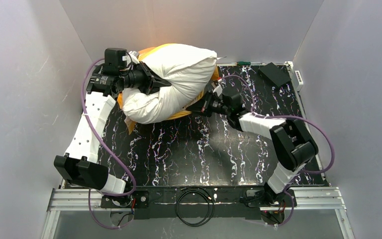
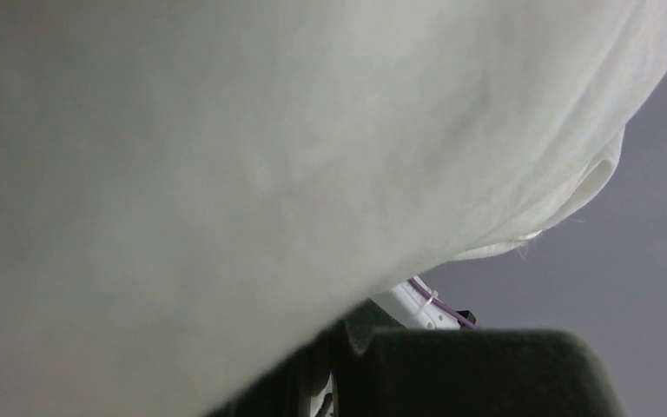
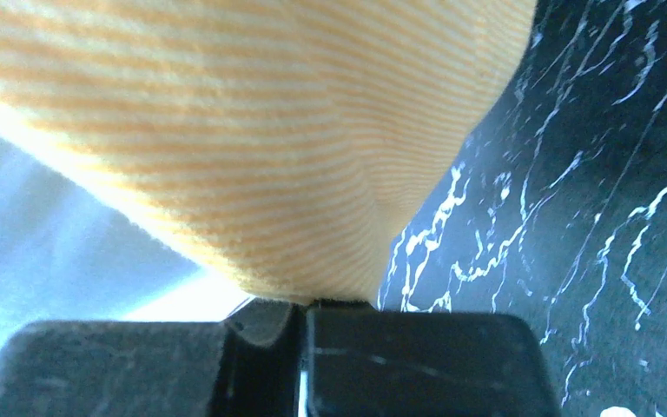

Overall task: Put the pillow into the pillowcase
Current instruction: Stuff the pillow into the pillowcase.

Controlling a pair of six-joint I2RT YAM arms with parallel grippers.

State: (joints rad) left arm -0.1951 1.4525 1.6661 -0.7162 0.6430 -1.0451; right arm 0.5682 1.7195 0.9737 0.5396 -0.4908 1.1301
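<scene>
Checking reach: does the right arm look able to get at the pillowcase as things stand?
Yes, it seems so: the right gripper is shut on a fold of the orange pillowcase, just beside the pillow, with nothing in between.

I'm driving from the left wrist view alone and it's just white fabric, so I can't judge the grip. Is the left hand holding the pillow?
Observer: Yes. From above, the left hand is shut on a pinched fold at the left side of the pillow.
Operator: And the right hand?
Observer: Its wrist view shows the right hand shut on the pillowcase, with orange fabric clamped in it.
Operator: How much of the pillow is covered?
Observer: Little that shows. From above its top is bare white, with orange only along its edges.
</scene>
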